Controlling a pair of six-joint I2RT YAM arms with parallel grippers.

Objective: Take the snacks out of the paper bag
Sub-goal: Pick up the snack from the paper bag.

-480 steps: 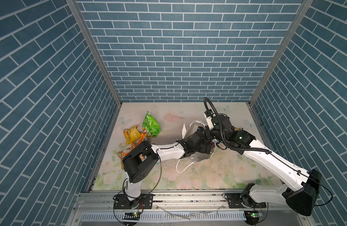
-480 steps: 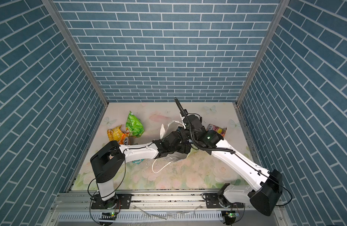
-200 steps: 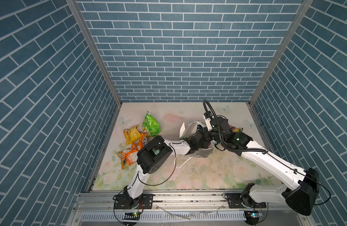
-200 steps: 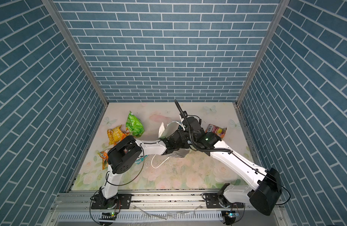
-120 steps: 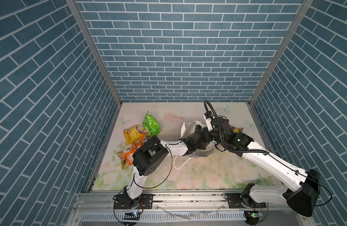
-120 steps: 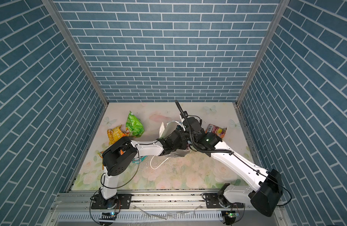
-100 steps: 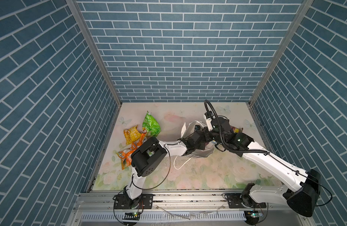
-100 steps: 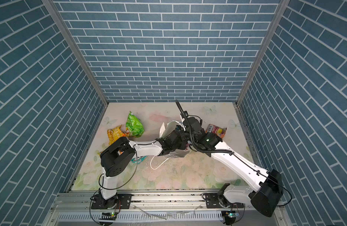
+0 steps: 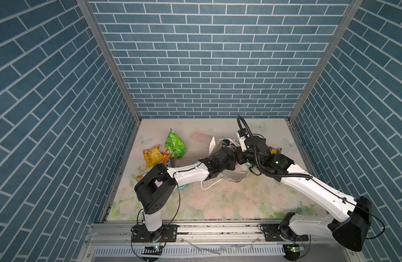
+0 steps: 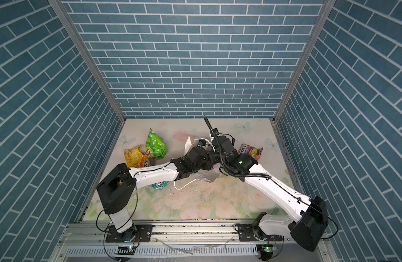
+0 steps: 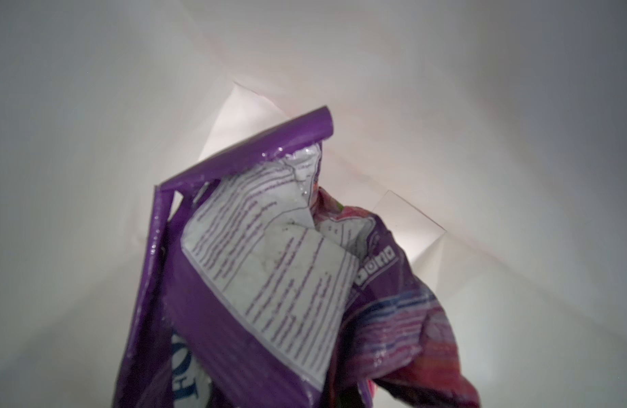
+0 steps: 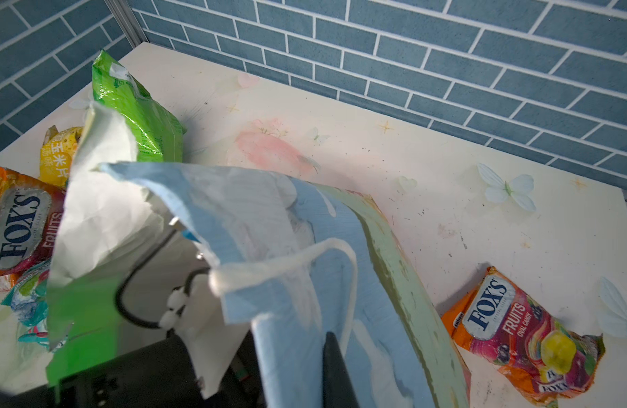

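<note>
The floral table [image 9: 218,204] carries the paper bag [image 9: 213,145] at its middle, toward the far side. The left arm [image 9: 188,175] reaches into the bag's mouth. The left gripper is hidden there, so I cannot tell how its jaws stand. The right gripper [image 12: 334,364] is closed tight on the bag's blue front wall. Far left lie a green chip bag [image 9: 175,147], a yellow packet [image 9: 152,156] and an orange pack [image 12: 18,226]. A teal pack [image 10: 159,184] lies under the left arm, and a second orange pack [image 10: 251,151] lies right of the bag. A purple packet [image 11: 269,282] is inside the bag, against its white lining.

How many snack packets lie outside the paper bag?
6: green chip bag, yellow foil packet, orange FOX'S pack beside it, orange packet beside the left arm, teal pack under it, second orange FOX'S pack at right. More may be hidden.
</note>
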